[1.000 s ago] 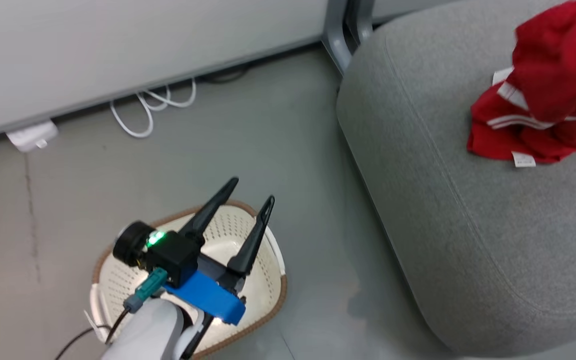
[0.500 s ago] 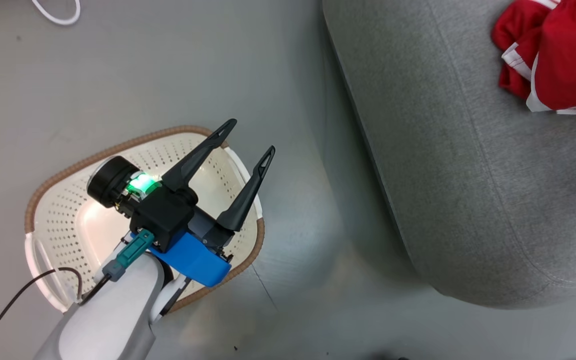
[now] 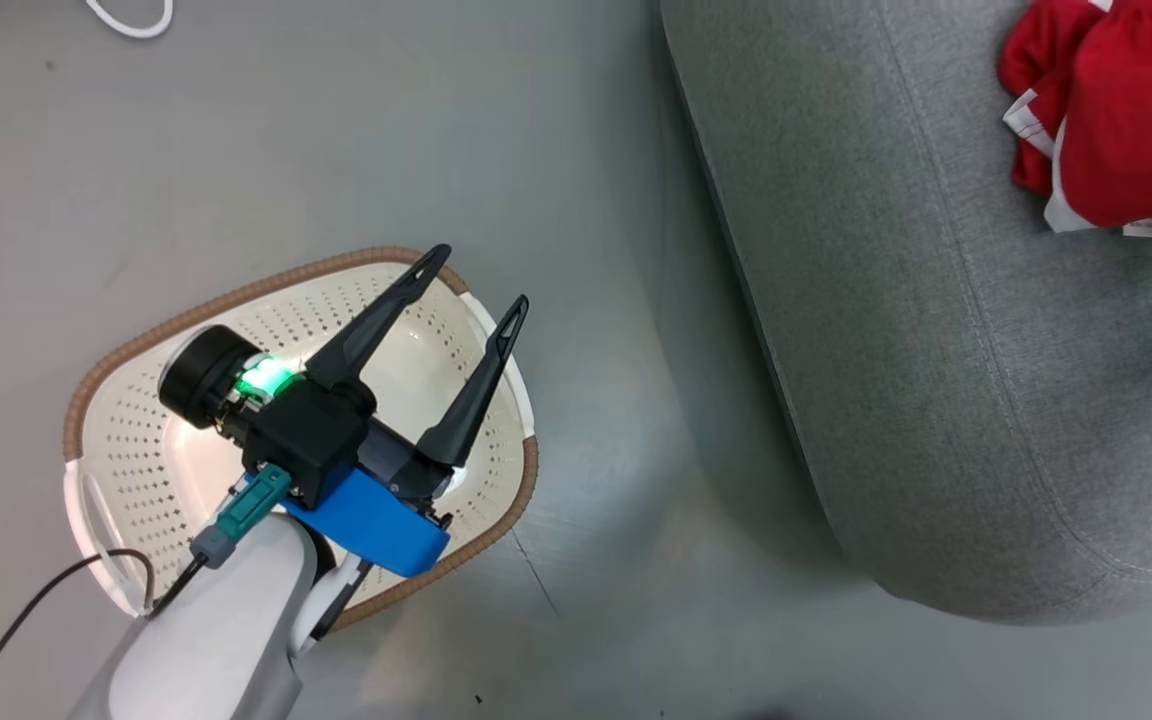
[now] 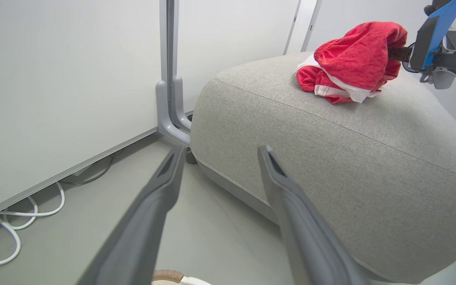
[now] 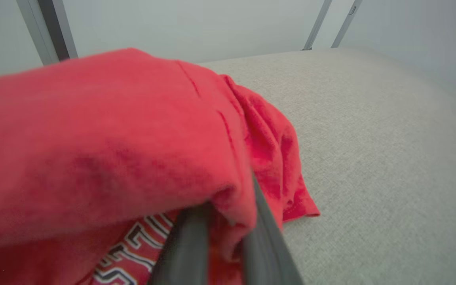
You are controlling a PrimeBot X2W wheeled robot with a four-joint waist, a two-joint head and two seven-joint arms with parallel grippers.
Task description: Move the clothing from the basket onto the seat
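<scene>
On the far right of the seat (image 3: pixel 936 350) we log the clothing (image 3: pixel 1126 120), one red fold pinched between the near-closed fingers of our right gripper (image 5: pixel 230 206). Left, above the basket (image 3: pixel 266 283), our left gripper (image 3: pixel 479 275) gapes wide, holding nothing.

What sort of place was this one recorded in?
Likely a lab or office test space: bare grey floor, white partition panel on a metal post, loose white cable along its base, one grey seat holding red clothing.

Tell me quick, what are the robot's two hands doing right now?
Left gripper: open, empty, over the basket.
Right gripper: shut on the red clothing.
</scene>
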